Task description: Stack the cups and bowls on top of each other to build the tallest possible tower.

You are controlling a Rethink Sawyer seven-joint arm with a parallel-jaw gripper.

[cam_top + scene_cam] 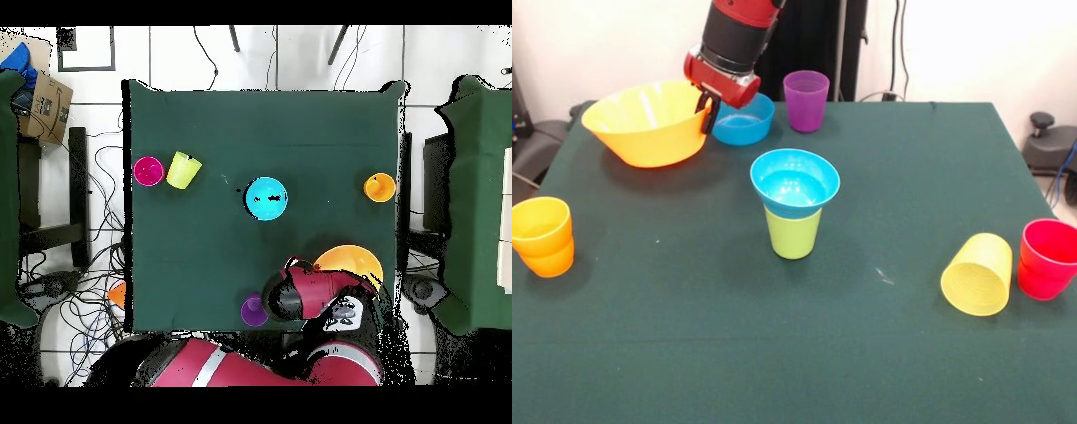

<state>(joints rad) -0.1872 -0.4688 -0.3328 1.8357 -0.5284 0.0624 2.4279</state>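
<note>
My gripper [706,108] is at the far left of the table, shut on the right rim of a large yellow-orange bowl [644,124], which sits tilted. One dark finger shows outside the rim. In the overhead view the bowl [352,262] lies beside the arm's wrist [300,295]. The tower stands mid-table: a small blue bowl [794,181] seated in a lime green cup [793,234]; from above only the blue bowl [267,198] shows. A second small blue bowl [746,124] sits just behind the gripper. The wide purple bowl is out of view.
A purple cup [806,100] stands at the far edge. An orange cup stands at the left edge. A yellow cup [977,274] lies on its side next to a red cup [1048,258] at the right.
</note>
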